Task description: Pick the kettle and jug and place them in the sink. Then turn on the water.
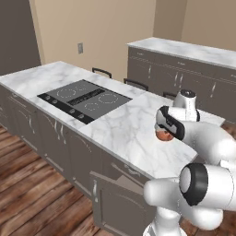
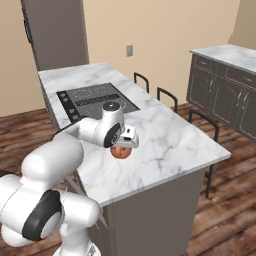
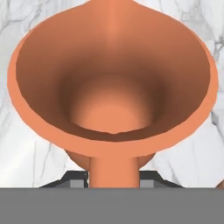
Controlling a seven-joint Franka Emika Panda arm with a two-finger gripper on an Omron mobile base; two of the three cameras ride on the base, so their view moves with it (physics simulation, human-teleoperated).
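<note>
The terracotta-orange jug [image 3: 112, 83] is seen from right above in the hand view, its flared mouth open towards the camera and its loop handle [image 3: 113, 171] running down to the bottom edge. My gripper [image 3: 113, 181] has a dark finger pressed against each side of that handle, so it is shut on it. From the base cameras the jug [image 1: 162, 135] [image 2: 120, 151] is low over the white marble island top [image 2: 165, 140], directly under my hand [image 2: 128, 139]. Whether it rests on the marble or hangs just above it, I cannot tell. The kettle, the sink and the water are out of view.
A black cooktop [image 1: 83, 97] [image 2: 95, 100] is set into the island beyond the jug. Dark chairs [image 2: 167, 97] stand along the island's far side. A second marble counter with grey cabinets [image 1: 184, 50] runs along the back wall. The island's front edge [image 1: 138, 168] is close to the jug.
</note>
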